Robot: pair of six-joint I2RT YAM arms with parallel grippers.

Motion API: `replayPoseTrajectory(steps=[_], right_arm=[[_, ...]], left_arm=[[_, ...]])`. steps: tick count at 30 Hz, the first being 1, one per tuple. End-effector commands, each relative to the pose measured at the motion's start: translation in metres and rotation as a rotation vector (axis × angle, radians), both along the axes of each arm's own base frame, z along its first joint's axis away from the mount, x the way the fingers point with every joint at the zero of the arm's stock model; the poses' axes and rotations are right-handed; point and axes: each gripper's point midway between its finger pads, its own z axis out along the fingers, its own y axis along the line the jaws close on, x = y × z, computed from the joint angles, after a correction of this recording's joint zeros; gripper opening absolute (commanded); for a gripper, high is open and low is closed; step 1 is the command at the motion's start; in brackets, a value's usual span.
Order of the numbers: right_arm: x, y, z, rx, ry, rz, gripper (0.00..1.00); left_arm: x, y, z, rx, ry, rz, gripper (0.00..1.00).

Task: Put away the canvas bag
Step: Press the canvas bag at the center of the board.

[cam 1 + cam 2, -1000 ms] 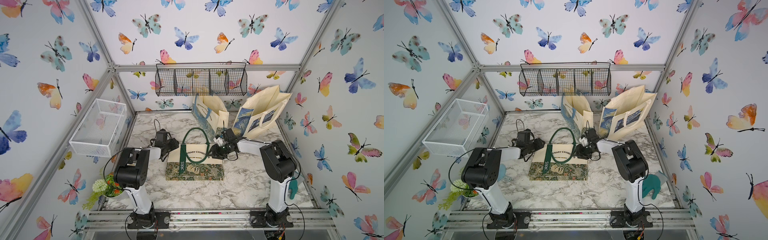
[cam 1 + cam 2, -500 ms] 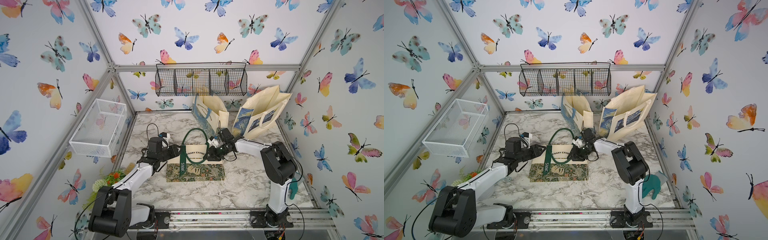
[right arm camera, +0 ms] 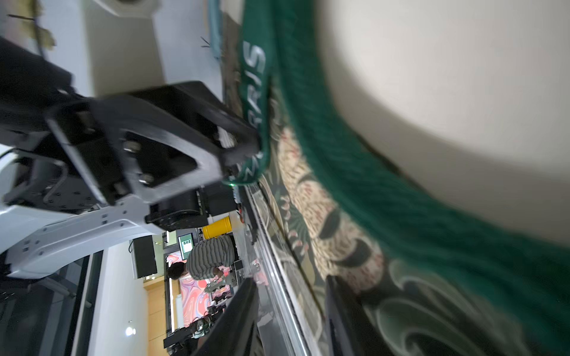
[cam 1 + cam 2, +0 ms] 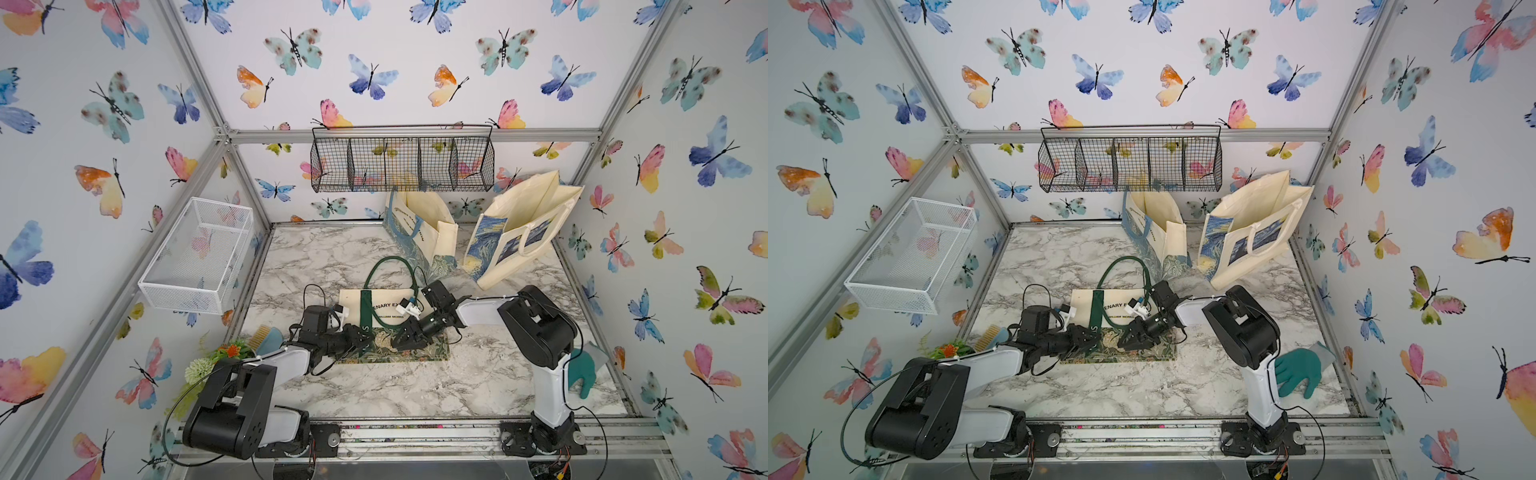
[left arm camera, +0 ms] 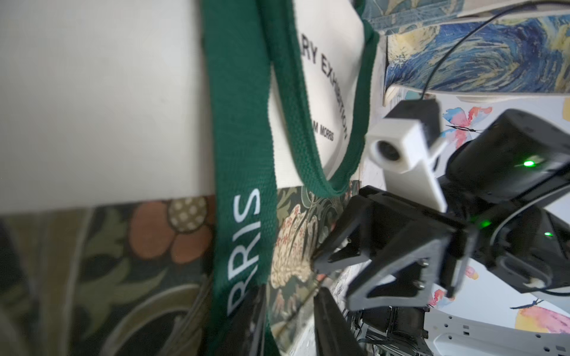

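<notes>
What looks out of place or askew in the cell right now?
Nothing looks spilled. The Starry Night tote leans tilted toward the right wall, unlike the upright blue-patterned tote beside it. A green glove lies loose by the right arm's base. The flat canvas bag has its green handle arching up.

Wire basket [image 4: 402,164], white bin [image 4: 183,297], teal glove [image 4: 1298,372]

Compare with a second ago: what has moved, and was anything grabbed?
Both claws moved along the flat bag toward its floral near end: the left claw, its arm now folded low, to the green strap; the right claw from the far edge. Neither visibly grips yet. The bag and the standing bags stayed put.
</notes>
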Motion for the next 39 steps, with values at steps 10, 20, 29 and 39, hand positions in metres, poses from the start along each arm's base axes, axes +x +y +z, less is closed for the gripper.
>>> replayPoseTrajectory(steps=[10,20,29,39], right_arm=[[-0.025,-0.073,-0.046,-0.183,0.058,-0.057,0.43],[-0.006,-0.092,-0.03,-0.221,0.007,-0.154,0.45],[0.056,-0.061,0.025,-0.139,-0.12,-0.274,0.45],[0.099,-0.056,0.001,-0.241,-0.12,-0.42,0.02]], left_arm=[[-0.014,0.037,-0.035,0.116,0.133,0.131,0.32],[-0.018,0.05,-0.055,0.157,0.217,0.192,0.31],[-0.019,0.054,-0.049,0.138,0.197,0.21,0.21],[0.02,0.05,0.056,0.132,-0.252,0.155,0.24]])
